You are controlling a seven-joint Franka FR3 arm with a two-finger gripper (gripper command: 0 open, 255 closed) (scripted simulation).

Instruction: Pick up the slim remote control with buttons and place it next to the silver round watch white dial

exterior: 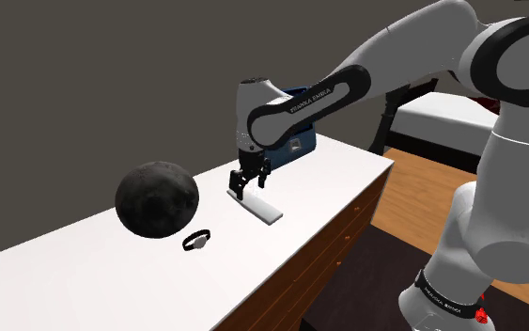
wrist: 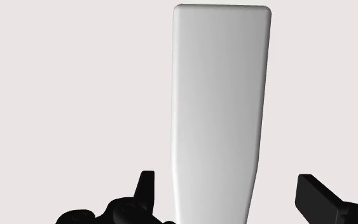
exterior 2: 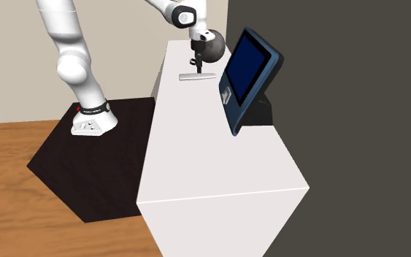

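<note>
The slim remote [exterior: 262, 209] is drawn as a plain pale grey slab with no buttons showing. It lies flat on the white table [exterior: 333, 179]. My black gripper [exterior: 249, 188] stands open over the remote's far end, its fingers either side without touching it. In the wrist view the remote [wrist: 220, 95] runs away from the gripper [wrist: 228, 197], and both fingertips [wrist: 317, 197] stand clear of its edges. The watch [exterior: 196, 240], with a black band and a pale round face, lies on the table a short way to the shoulder view's left of the remote. In the second exterior view the gripper [exterior 2: 197, 67] hangs over the remote [exterior 2: 190, 76].
A dark mottled sphere [exterior: 157, 199] sits just behind the watch. A blue tablet-like screen on a dark stand [exterior 2: 247, 77] is on the table behind the arm. The table's front edge drops to a dark mat [exterior 2: 94, 168] and a wooden floor.
</note>
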